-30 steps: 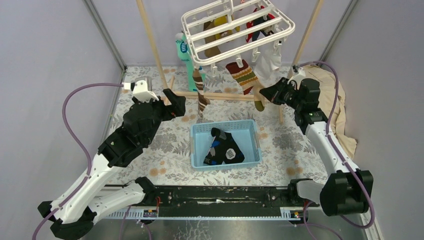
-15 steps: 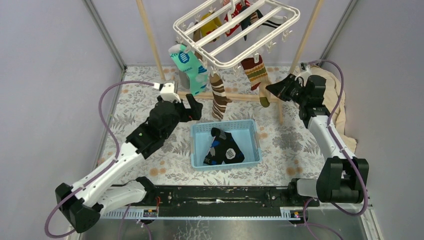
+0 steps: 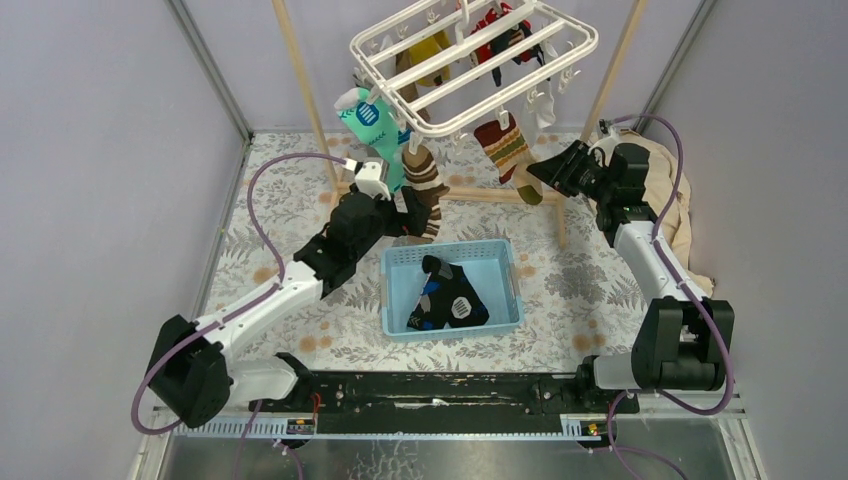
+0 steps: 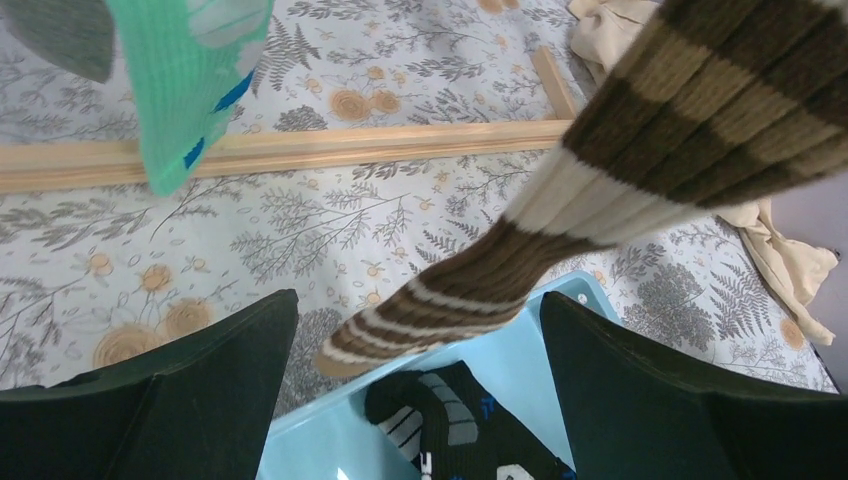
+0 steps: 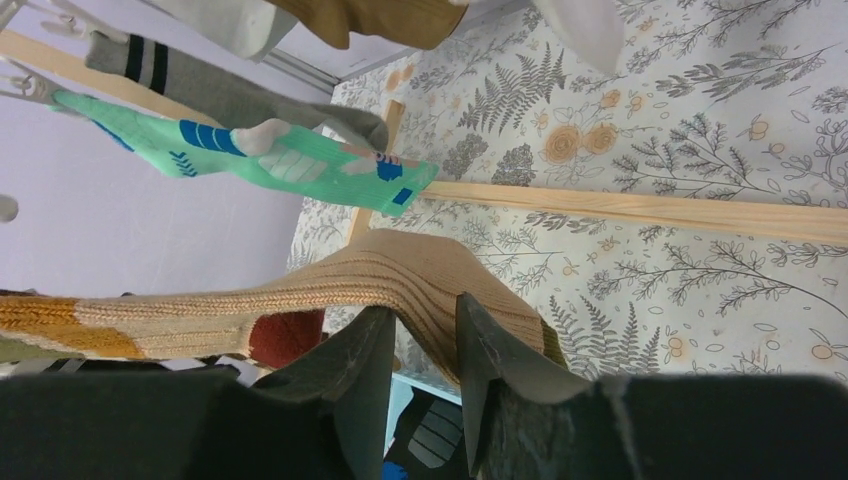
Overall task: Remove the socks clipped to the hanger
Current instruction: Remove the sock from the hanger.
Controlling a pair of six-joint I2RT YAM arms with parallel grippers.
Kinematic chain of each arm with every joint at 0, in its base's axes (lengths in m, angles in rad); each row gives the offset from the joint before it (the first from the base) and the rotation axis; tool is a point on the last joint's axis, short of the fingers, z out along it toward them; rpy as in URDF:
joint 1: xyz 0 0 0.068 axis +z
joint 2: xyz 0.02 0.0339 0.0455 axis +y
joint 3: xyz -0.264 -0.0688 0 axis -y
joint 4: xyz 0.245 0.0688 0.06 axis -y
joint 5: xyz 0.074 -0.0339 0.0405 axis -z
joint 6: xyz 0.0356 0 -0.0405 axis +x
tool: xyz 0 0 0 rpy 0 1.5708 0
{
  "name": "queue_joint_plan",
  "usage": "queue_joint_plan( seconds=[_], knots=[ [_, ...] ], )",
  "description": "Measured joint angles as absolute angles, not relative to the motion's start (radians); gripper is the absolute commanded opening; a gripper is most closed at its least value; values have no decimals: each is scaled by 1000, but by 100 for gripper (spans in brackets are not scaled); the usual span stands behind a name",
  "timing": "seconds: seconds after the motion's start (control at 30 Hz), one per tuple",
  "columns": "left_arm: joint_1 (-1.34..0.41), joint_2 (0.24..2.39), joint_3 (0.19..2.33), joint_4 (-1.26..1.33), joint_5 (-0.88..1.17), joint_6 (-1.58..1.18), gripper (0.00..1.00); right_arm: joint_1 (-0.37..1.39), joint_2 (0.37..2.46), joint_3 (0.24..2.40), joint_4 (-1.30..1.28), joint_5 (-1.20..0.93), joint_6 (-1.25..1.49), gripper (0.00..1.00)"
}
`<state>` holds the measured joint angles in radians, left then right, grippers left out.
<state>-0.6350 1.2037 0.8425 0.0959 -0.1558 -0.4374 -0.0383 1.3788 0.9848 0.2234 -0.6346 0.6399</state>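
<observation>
A white plastic sock hanger hangs tilted at the far centre of the scene, above a floral-patterned worktop. Most of the socks are on its clips. A teal sock hangs at the left. Beside it is a brown-striped sock, then a red-and-tan striped sock. Yellow, red and dark socks sit at the far side, too crowded to count.

A pale blue basket stands on the worktop, near and below the hanger. It holds a small heap of black socks, which look like two. As a judgement, that is all that is done, and the larger share of the job is left.

Your left fingers are spread as wide as they go and hold nothing. The toe of the brown-striped sock dangles between them, touching neither, with the basket just beyond. It appears to be the next one in line, but it is not gripped and hangs from its clip.

Your right fingers are up at the right side of the hanger, only narrowly apart. A fold of a tan ribbed sock lies across their tips. You cannot tell from the wrist view whether they are pinching it or only resting against it. That sock also stretches back towards the hanger, so count it as not yet removed.
</observation>
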Motion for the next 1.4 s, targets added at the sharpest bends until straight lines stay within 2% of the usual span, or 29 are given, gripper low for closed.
queue_joint_plan(
  seconds=[0.17,0.2,0.23,0.33,0.37,0.4,0.47,0.67,0.8,1.03,1.4],
  knots=[
    [-591,1256,826,209,-45,-419,99,-38,1374,984,223,-653,647,37],
    [-581,1261,820,234,-25,-419,96,-38,1371,984,223,-657,648,37],
    [-572,1264,814,254,-6,-419,86,-38,1368,984,223,-659,649,37],
    [-548,1277,799,304,38,-425,43,-38,1361,984,223,-669,650,37],
    [-543,1279,797,312,51,-427,25,-38,1359,984,223,-673,650,37],
    [-540,1281,795,318,64,-430,13,-38,1357,984,223,-675,650,37],
    [-533,1281,793,324,85,-428,0,-38,1352,981,223,-676,650,37],
    [-533,1264,787,324,116,-427,0,-38,1338,963,230,-682,657,40],
    [-533,1213,793,273,115,-427,0,-38,1330,952,227,-692,662,54],
    [-533,1120,857,107,93,-427,0,-38,1293,943,189,-690,652,69],
    [-533,1054,943,-130,65,-428,0,-38,1126,881,64,-654,607,72]
  ],
)
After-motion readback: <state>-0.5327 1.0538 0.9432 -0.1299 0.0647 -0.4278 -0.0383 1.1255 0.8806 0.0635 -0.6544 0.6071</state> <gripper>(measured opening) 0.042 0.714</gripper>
